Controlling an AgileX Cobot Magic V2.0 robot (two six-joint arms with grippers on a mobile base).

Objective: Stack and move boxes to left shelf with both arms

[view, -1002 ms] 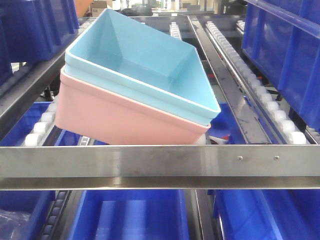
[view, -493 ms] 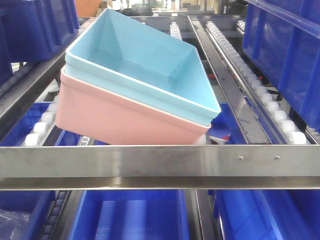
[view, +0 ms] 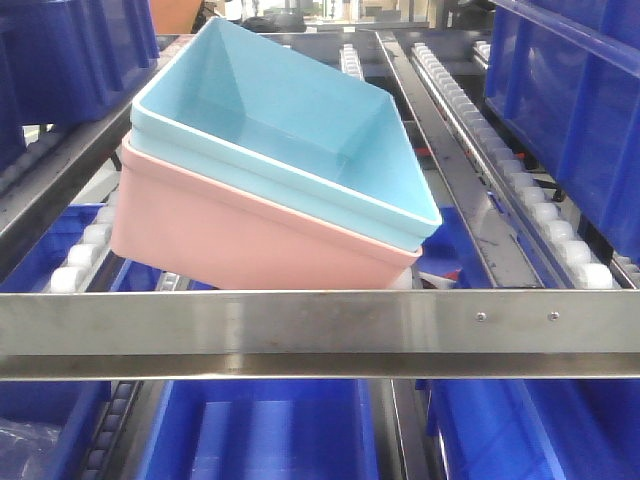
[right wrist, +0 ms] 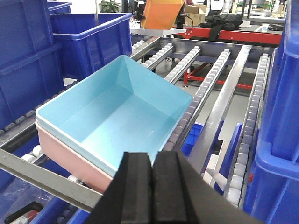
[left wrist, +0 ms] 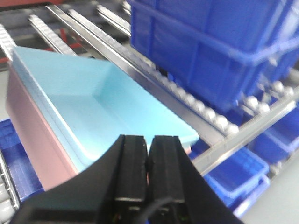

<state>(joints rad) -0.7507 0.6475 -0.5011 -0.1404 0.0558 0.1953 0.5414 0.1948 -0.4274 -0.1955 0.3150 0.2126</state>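
Boxes [view: 270, 190] sit nested on the shelf [view: 320, 330]; left hand [left wrist: 147, 156] and right hand [right wrist: 153, 173] clenched, holding nothing.

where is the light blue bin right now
In the front view the light blue bin sits nested in the pink bin, on the shelf's roller lanes just behind the steel front rail, left of centre.

The left pincer [left wrist: 147, 156] shows at the bottom of the left wrist view, its two flat black jaw plates pressed together with only a thin seam between them and nothing held. A thin cable loops just below the plates. The right pincer [right wrist: 153, 179] rises from the lower edge of the right wrist view, jaws likewise closed flat against each other and empty. Neither arm appears in the front-facing view.
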